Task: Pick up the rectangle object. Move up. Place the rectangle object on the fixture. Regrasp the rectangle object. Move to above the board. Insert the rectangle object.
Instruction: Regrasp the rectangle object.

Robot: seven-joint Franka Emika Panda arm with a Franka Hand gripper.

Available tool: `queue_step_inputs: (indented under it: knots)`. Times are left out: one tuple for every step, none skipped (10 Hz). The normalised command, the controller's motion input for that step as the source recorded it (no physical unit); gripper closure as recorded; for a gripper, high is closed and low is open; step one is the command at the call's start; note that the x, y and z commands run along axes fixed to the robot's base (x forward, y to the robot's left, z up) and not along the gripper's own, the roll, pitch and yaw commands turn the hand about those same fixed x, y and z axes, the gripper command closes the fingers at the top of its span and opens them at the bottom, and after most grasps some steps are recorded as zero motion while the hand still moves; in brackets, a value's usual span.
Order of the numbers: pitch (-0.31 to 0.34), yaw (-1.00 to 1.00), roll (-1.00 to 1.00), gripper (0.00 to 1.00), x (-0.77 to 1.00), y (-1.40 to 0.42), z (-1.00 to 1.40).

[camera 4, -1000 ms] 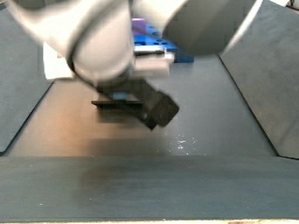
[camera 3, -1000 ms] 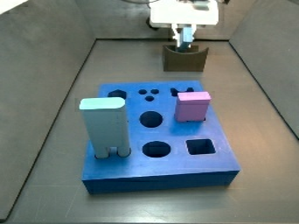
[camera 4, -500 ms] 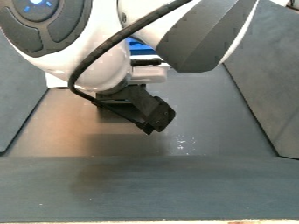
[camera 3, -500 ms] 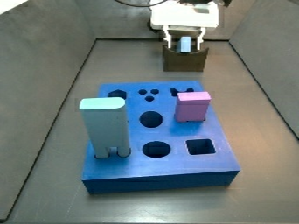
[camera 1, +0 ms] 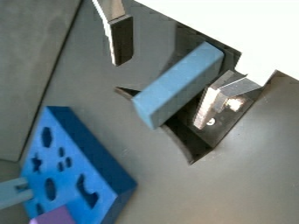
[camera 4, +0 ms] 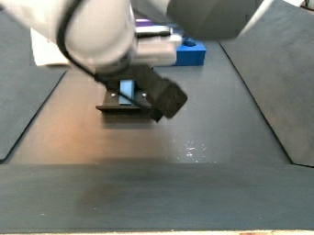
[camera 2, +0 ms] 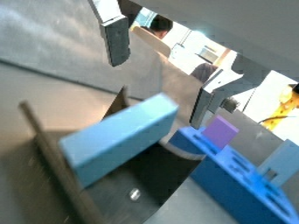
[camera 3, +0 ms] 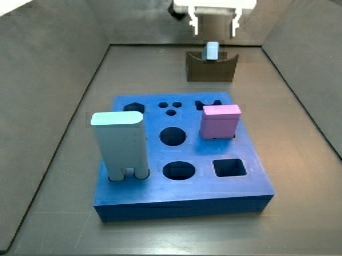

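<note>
Grey floor: smooth slab (camera 1: 177, 84) in fixture (camera 3: 211, 68), tool (camera 3: 214, 22) spread above.

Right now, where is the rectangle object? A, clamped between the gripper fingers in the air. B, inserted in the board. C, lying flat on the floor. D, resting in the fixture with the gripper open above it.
D: the rectangle object sits in the fixture, with the gripper open above, its fingers apart from it.

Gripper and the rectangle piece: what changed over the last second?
The gripper let go of the rectangle object and rose; in a side view it now hangs open above it. The rectangle object stays leaning in the fixture. The board, its pink cube and its tall pale block have not moved.
</note>
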Motion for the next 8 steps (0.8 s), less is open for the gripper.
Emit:
queue_step_inputs:
  knots:
    - [0.163, 0.02, 0.07, 0.0, -0.04, 0.0, 0.74]
    - [0.183, -0.01, 0.08, 0.0, -0.03, 0.0, 0.51]
    - [0.177, -0.03, 0.08, 0.0, -0.03, 0.0, 0.34]
    - [0.061, -0.02, 1.0, 0.0, -0.08, -1.0, 0.8]
    - [0.059, -0.02, 1.0, 0.0, -0.08, -1.0, 0.74]
    - [0.048, -0.02, 1.0, 0.0, -0.11, -1.0, 0.68]
    - [0.039, -0.02, 1.0, 0.0, -0.13, -0.95, 0.56]
    - [0.032, -0.02, 1.0, 0.0, -0.11, -0.75, 0.3]
